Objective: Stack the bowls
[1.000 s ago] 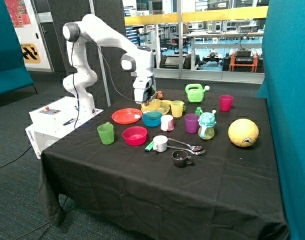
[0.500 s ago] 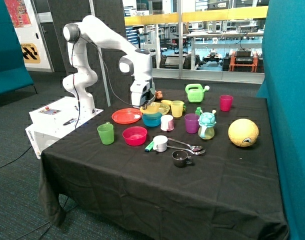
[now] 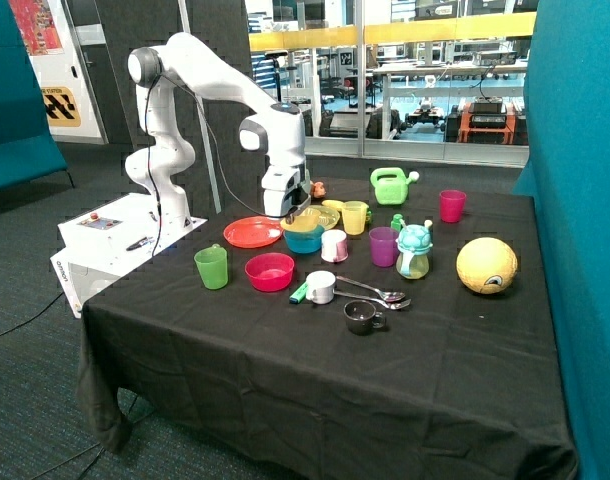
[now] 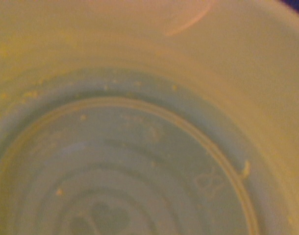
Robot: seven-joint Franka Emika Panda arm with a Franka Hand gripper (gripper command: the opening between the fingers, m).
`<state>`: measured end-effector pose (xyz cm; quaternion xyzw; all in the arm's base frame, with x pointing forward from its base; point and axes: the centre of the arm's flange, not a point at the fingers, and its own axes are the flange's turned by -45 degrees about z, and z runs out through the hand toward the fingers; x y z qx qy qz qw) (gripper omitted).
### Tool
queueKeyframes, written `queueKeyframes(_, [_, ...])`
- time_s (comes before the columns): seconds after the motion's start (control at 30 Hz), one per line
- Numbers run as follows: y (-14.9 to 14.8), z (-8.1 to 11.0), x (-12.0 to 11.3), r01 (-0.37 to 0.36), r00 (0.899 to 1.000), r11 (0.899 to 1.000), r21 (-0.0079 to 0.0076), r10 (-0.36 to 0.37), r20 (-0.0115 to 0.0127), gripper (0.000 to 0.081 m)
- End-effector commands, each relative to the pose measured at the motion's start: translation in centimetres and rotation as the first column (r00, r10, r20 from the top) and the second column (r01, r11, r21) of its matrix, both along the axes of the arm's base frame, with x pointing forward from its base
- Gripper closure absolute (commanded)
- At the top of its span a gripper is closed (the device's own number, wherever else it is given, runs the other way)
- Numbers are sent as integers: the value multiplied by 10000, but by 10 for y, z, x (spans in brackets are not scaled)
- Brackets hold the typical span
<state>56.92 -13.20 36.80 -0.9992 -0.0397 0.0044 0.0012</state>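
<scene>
Bowls: yellow one lowered onto blue, pink one not yet stacked

Pale yellow bowl [image 3: 302, 223] now sits in or on the mouth of the blue bowl [image 3: 304, 240], near the centre of the table [image 3: 285, 370]. A second ago it hung higher, with the blue rim clear beneath it; the arm has since come down and carried it there. The gripper [image 3: 288, 207] stands at the yellow bowl's rim, on its 9 o'clock side in the outside view. Whether the jaws are clamped on the rim or already parted cannot be told. The wrist view is filled by the inside of the pale yellow bowl [image 4: 139, 147], very close, with no fingers showing.

Pink-red bowl [image 3: 270, 271] stands alone on the cloth at about 7 o'clock from the blue bowl, apart from it. The orange-red plate [image 3: 253, 232] lies just beside the blue bowl at 9 o'clock; a white cup [image 3: 334, 245] stands just beside it at 3 o'clock.

Assessment: the first stacking step appears at or near completion, though release cannot be judged. The pink-red bowl remains to be joined with the pair.
</scene>
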Motion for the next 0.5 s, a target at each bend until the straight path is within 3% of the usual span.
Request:
queueKeyframes(0.0, [8,-8,3,-173,9998,9998,-21,174,89,808])
queueKeyframes(0.47, [11,-23,5,-245,9997,9997,-21,246,89,808])
